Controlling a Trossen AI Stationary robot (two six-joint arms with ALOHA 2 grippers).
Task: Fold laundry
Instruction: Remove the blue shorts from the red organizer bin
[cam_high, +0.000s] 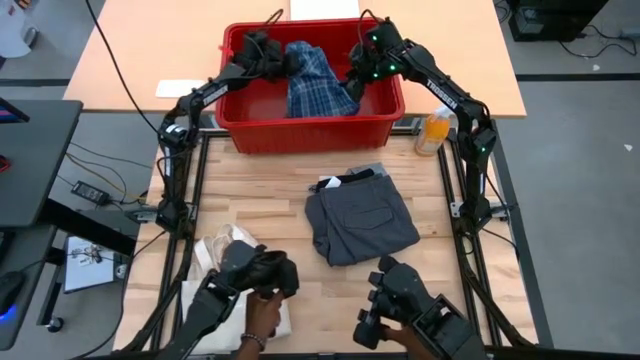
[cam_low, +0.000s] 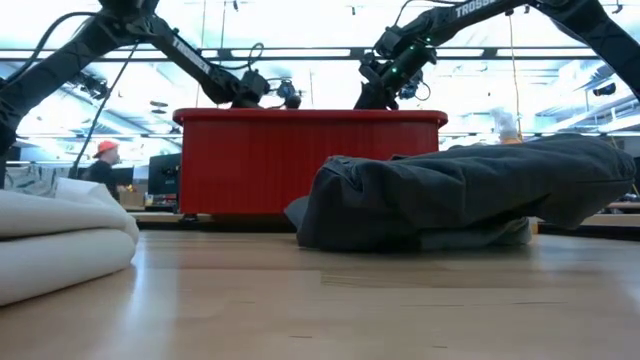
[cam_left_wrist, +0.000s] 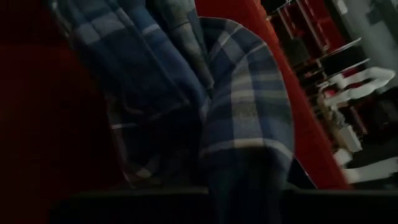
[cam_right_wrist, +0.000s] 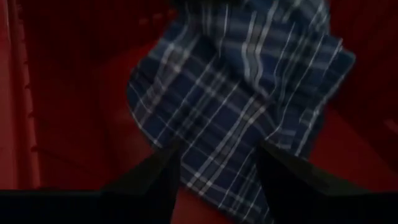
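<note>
The blue-and-white plaid piece (cam_high: 315, 75) lies in the red bin (cam_high: 310, 125) at the table's far edge, with its left part drawn up toward my left gripper (cam_high: 272, 52). That gripper is shut on it, just above the bin's left half. My right gripper (cam_right_wrist: 217, 180) stands open over the bin's right half (cam_high: 358, 82), and the plaid's lower edge (cam_right_wrist: 242, 93) shows between its fingers. A folded charcoal garment (cam_high: 360, 222) rests flat on the table's middle. My left gripper holds the plaid piece by a bunched fold at its left end (cam_left_wrist: 245, 168), coming from the table's left and slanting slightly down. The exact place of contact is hidden in the dark at the fingers. The cloth rises toward the gripper while the rest lies in the bin. My right gripper: I cannot tell whether its fingers touch the plaid cloth.
A cream tote bag (cam_high: 215, 255) lies at the near left. An orange bottle (cam_high: 433, 132) stands right of the bin. A person's hands (cam_high: 262, 315) work two control arms at the near edge. Bare wood shows between the bin and the folded garment.
</note>
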